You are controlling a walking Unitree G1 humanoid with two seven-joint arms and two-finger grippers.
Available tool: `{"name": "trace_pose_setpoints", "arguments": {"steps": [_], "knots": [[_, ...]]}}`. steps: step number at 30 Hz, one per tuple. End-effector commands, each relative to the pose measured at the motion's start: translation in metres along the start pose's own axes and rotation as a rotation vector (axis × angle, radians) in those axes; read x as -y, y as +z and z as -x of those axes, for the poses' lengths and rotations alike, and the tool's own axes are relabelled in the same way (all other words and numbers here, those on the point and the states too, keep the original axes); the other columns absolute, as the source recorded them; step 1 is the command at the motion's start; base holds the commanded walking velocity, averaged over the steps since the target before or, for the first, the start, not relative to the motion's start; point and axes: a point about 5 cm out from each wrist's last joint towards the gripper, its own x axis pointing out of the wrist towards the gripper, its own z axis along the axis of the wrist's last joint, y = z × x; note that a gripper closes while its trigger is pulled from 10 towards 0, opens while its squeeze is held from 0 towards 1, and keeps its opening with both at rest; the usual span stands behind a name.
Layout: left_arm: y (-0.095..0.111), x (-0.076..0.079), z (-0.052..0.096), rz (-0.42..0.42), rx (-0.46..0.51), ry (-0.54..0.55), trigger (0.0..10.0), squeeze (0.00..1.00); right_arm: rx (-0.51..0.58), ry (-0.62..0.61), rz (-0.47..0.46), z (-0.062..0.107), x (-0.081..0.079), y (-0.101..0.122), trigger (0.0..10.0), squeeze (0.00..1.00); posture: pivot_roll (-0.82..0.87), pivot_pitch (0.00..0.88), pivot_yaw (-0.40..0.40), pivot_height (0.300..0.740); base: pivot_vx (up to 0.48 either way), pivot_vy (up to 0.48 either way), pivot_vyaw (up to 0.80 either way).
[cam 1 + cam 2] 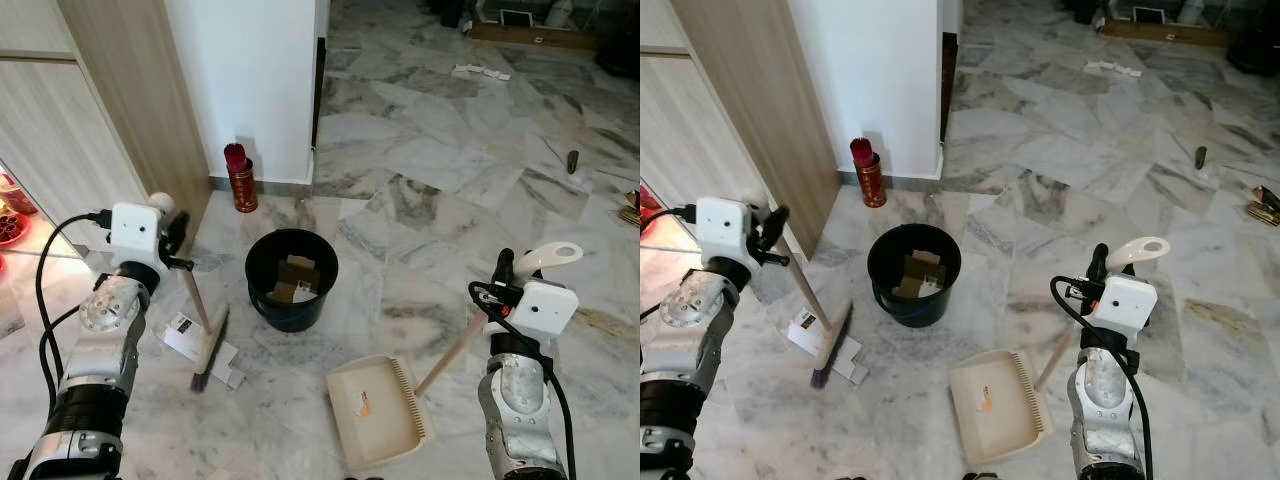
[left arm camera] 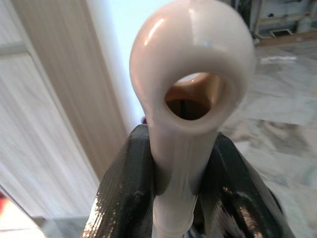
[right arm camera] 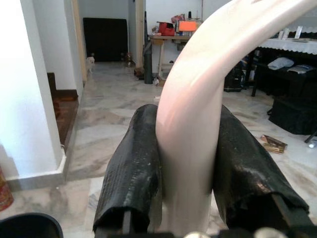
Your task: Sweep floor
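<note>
My left gripper (image 1: 172, 232) is shut on the cream handle of a broom (image 1: 197, 305). Its dark bristle head (image 1: 210, 350) rests on the marble floor over a scrap of paper (image 1: 188, 338). In the left wrist view both black fingers (image 2: 124, 188) clamp the handle (image 2: 190, 109) just below its hanging loop. My right gripper (image 1: 505, 272) is shut on the curved handle of a cream dustpan (image 1: 375, 408), which lies flat on the floor with a small orange scrap in it. The right wrist view has the fingers (image 3: 131, 183) pressed against that handle (image 3: 190, 119).
A black bucket (image 1: 291, 279) holding cardboard pieces stands between broom and dustpan. A red canister (image 1: 241, 178) stands by the white wall corner. A wooden cabinet (image 1: 130, 120) is on the left. Litter lies on the far floor (image 1: 480, 72).
</note>
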Motion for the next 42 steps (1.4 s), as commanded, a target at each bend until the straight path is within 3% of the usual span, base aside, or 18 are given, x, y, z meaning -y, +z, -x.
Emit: {"name": "trace_pose_setpoints", "arguments": {"steps": [1,4,12,15,19,20,26,38,42], "knots": [[0.011,-0.009,-0.006,-0.102,0.079,0.025,10.0,0.0,0.05,0.001,0.007,-0.002,0.006,0.01,10.0,0.0,0.01,0.162,-0.073,0.74,0.0,0.0,0.0],[0.001,-0.003,-0.007,-0.172,0.049,-0.007,10.0,0.0,0.056,0.006,0.016,-0.002,0.01,0.012,10.0,0.0,-0.01,0.171,-0.083,0.74,0.0,0.0,0.0],[-0.031,0.018,0.003,-0.234,-0.033,-0.066,10.0,0.0,0.061,0.02,0.032,-0.002,0.015,0.016,10.0,0.0,-0.04,0.188,-0.11,0.74,0.0,0.0,0.0],[-0.054,0.039,0.01,-0.154,-0.126,-0.111,10.0,0.0,0.069,0.04,0.041,-0.003,0.015,0.02,10.0,0.0,-0.07,0.195,-0.126,0.74,0.0,0.0,0.0],[-0.061,0.055,0.013,-0.075,-0.154,-0.142,10.0,0.0,0.086,0.053,0.063,-0.005,0.018,0.025,10.0,0.0,-0.09,0.194,-0.138,0.74,0.0,0.0,0.0],[-0.065,0.065,0.014,-0.014,-0.174,-0.164,10.0,0.0,0.088,0.059,0.07,-0.006,0.02,0.027,10.0,0.0,-0.09,0.193,-0.141,0.74,0.0,0.0,0.0],[-0.069,0.076,0.016,0.104,-0.186,-0.156,10.0,0.0,0.082,0.067,0.079,-0.006,0.022,0.027,10.0,0.0,-0.08,0.187,-0.149,0.74,0.0,0.0,0.0],[-0.071,0.081,0.022,0.131,-0.225,-0.174,10.0,0.0,0.079,0.078,0.068,-0.01,0.015,0.025,10.0,0.0,-0.04,0.159,-0.118,0.74,0.0,0.0,0.0],[-0.064,0.089,0.023,0.137,-0.234,-0.235,10.0,0.0,0.078,0.07,0.055,-0.01,0.012,0.023,10.0,0.0,-0.02,0.147,-0.102,0.74,0.0,0.0,0.0]]}}
